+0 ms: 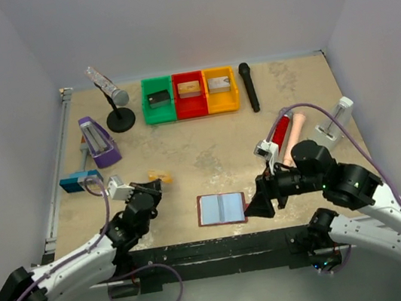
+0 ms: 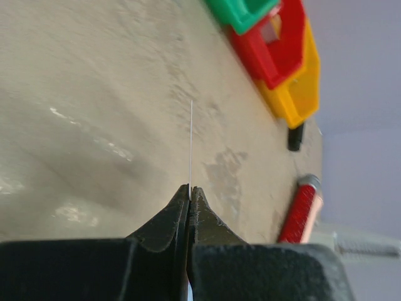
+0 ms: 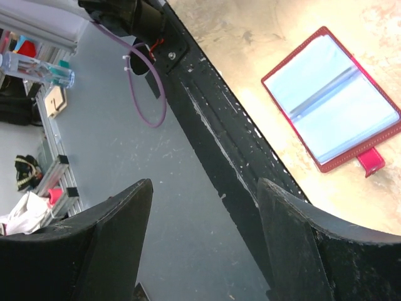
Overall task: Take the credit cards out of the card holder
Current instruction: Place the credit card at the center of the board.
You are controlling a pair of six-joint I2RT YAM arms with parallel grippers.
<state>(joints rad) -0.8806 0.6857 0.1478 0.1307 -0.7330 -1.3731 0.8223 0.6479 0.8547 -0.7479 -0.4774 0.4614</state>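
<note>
Two arms low over the table point(image 1: 208, 149). Left gripper point(image 1: 154, 182) sits left of centre, well apart from the card holder point(image 1: 222, 209). Its jaws are pressed together on a thin card point(image 1: 161, 177), which looks gold-tan from above. In the left wrist view the same gripper point(image 2: 190, 188) pinches the card point(image 2: 190, 144) at its lower edge; the card stands edge-on as a pale thin line, clear of the tabletop.

Card holder lies open and flat near the table's front edge, pale blue clear pockets facing up, dark red border all round. Whether any cards sit in the pockets: cannot tell.

Right gripper point(image 1: 257, 206) is just beside the holder's right edge. In the right wrist view its fingers point(image 3: 119, 219) are spread wide with nothing between them, gripper point(image 3: 203, 185) hanging over the table's front rail, the open card holder point(image 3: 332, 110) off to the upper right, its small red tab point(image 3: 371, 162) sticking out from one edge.

At the back, side by side: green bin point(image 1: 159, 110), red bin point(image 1: 192, 106), yellow bin point(image 1: 223, 101), each with a small block inside. Black microphone point(image 1: 249, 87) lies just right of them.
</note>
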